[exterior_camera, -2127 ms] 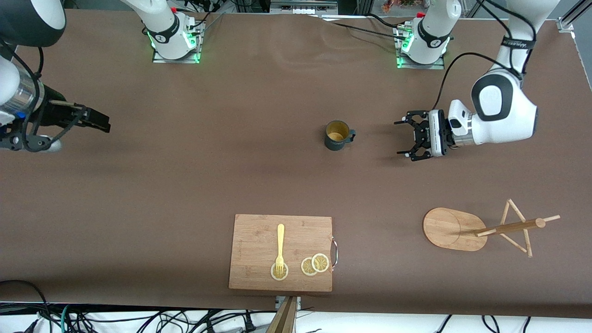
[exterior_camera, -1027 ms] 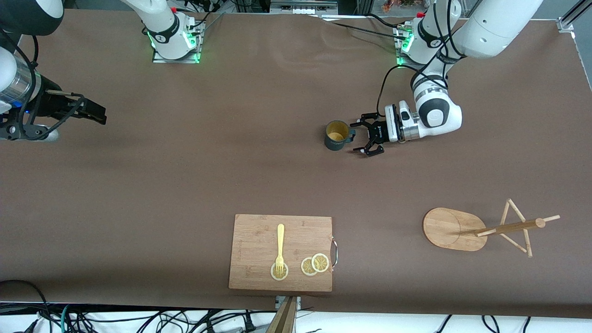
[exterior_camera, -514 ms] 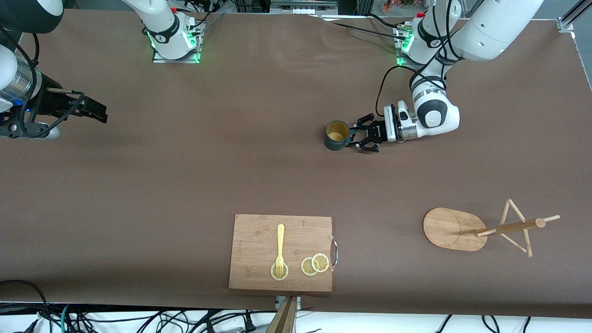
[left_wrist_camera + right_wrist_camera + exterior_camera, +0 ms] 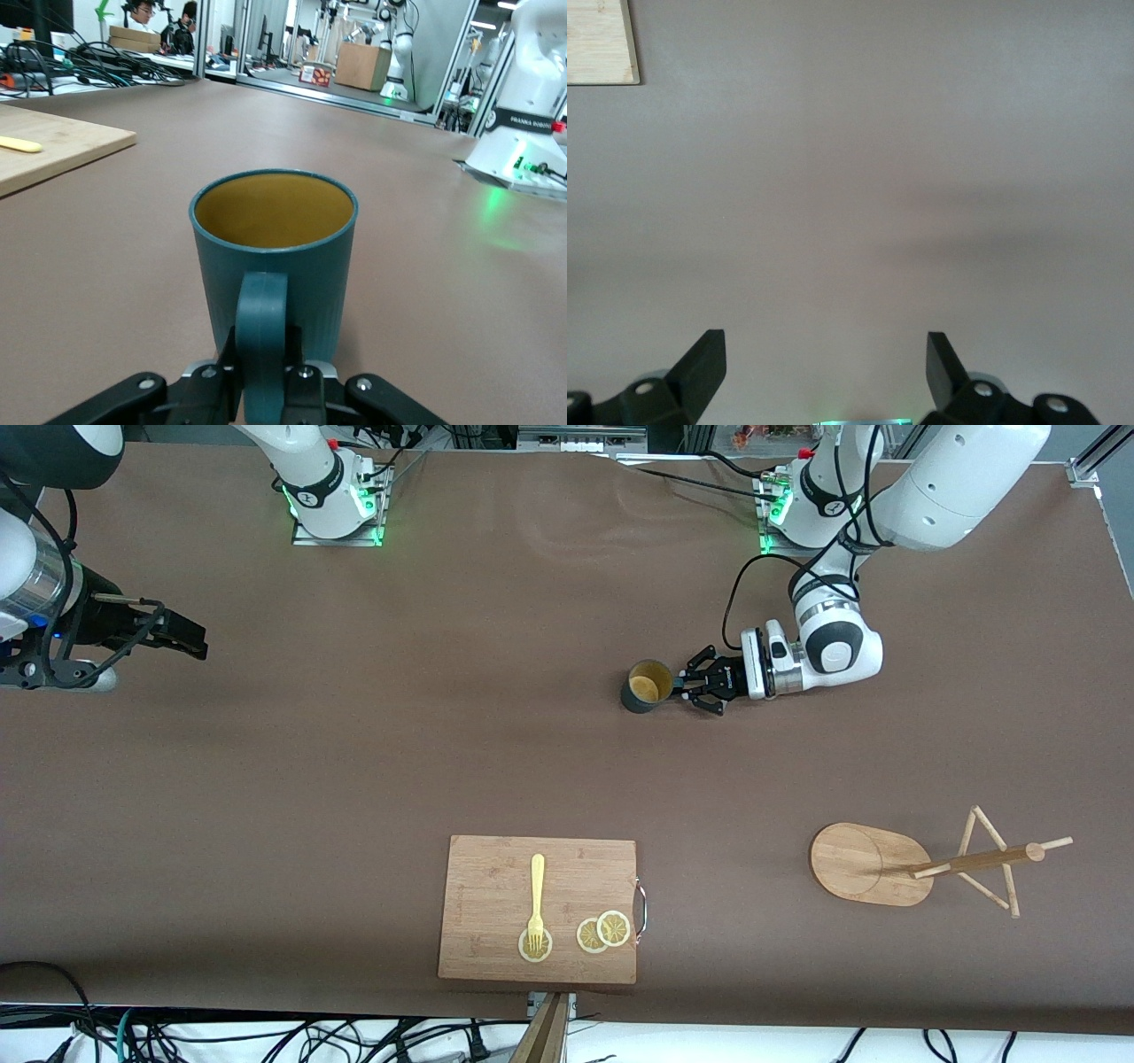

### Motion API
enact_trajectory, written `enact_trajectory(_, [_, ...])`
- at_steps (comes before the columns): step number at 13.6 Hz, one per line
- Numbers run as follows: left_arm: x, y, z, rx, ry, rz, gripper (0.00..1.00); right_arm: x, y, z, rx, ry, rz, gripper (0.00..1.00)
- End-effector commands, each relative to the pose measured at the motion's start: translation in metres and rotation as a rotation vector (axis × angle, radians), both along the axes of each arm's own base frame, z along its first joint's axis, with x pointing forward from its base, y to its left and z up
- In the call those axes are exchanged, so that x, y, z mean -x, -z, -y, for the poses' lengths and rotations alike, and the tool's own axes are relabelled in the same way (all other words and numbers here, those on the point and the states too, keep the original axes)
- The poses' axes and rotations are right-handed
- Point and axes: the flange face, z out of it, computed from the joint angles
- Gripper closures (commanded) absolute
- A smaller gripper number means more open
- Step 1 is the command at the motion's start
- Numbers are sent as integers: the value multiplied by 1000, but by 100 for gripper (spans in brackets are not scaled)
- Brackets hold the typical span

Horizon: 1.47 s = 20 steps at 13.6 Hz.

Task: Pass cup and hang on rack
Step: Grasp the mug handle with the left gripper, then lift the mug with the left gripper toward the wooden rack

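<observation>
The dark teal cup (image 4: pixel 645 685) with an ochre inside stands upright on the brown table, near the middle. My left gripper (image 4: pixel 680 685) is low at the cup's side and is shut on its handle (image 4: pixel 261 341); in the left wrist view the fingers (image 4: pixel 306 381) press both sides of the handle below the cup (image 4: pixel 275 257). The wooden rack (image 4: pixel 921 861) lies on its side near the left arm's end of the table, nearer the front camera than the cup. My right gripper (image 4: pixel 182 642) is open and empty above the right arm's end of the table, and the right arm waits.
A bamboo cutting board (image 4: pixel 496 886) with a yellow fork (image 4: pixel 536 899) and lemon slices (image 4: pixel 602 932) lies by the table's front edge. A corner of the board (image 4: pixel 601 40) shows in the right wrist view.
My left gripper has moved in from the left arm's end of the table to the cup and has shut on its handle. The cup has shifted slightly. The right arm has barely moved.
</observation>
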Motion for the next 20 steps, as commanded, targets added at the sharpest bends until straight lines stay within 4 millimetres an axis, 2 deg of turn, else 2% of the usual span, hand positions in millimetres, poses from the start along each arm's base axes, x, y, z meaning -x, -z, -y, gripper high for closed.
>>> enact_trajectory(1, [-12,-20,-2,46,-72,-81,100,11,-6,-6,-19,-23,8,0])
enact_trajectory(4, [-34,-63,-19,38,-129,-224,100,11,-9,-6,-20,-24,19,0])
enact_trajectory(6, [-52,-87,-64,-2,-163,-311,100,11,-9,-6,-20,-24,20,0])
enact_trajectory(8, [-67,-101,-107,2,-164,-375,100,11,-8,-6,-20,-24,19,0])
enact_trajectory(10, [-75,-111,-160,2,-183,-446,100,11,-9,-6,-20,-23,19,0])
enact_trajectory(13, [-86,-139,-230,-11,-176,-575,100,11,-8,-6,-20,-23,17,0])
enact_trajectory(18, [-69,-150,-281,98,-240,-821,100,11,-8,-6,-20,-23,17,0])
enact_trajectory(20, [-79,-170,-307,122,-296,-888,100,11,-9,-6,-20,-23,19,0])
